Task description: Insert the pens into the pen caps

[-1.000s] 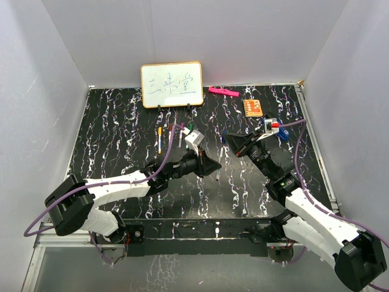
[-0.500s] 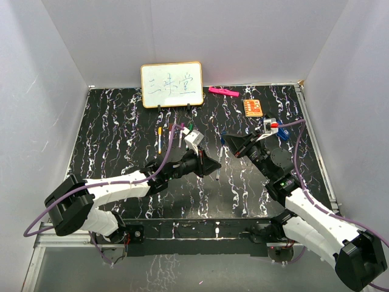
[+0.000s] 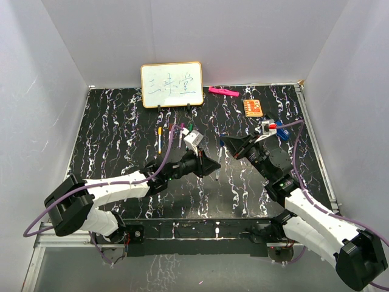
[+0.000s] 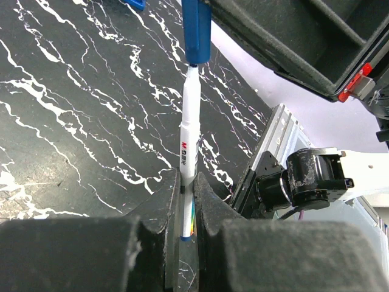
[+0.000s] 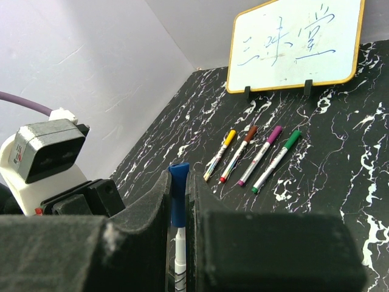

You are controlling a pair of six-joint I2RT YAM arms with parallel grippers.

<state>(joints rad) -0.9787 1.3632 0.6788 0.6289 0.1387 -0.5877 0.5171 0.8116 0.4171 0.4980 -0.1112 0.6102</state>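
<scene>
Since a second ago the right gripper [image 5: 177, 182] has edged leftward toward the left gripper [image 4: 187, 190], narrowing the gap between them above the middle of the table [image 3: 121, 121]. The left arm has hardly shifted.

The left gripper's jaws are clamped on the lower barrel of a white pen [image 4: 187, 140], which points away from the wrist. The right gripper's jaws are pinched shut on the sides of a small blue cap [image 5: 177, 198]. The pen's narrow front end meets the cap's mouth and seems to have entered it. How deep it sits cannot be told.

The pen is probably light, stiff and smooth-skinned, so it could swivel or slide between the pads if pushed off its axis. A hold well along the barrel should steady it. The cap is tiny and is best gripped by its sides, with its mouth left free.

The table is hard and flat, black with white veining. On it, four other pens [image 5: 260, 155] lie side by side in front of a whiteboard [image 5: 295, 45], with yellow, brown, magenta and green caps on. A pink marker [image 3: 223, 92] and an orange card [image 3: 253, 107] lie near the far edge, well apart from the grippers. Plain white walls [image 3: 243, 36] enclose three sides.
</scene>
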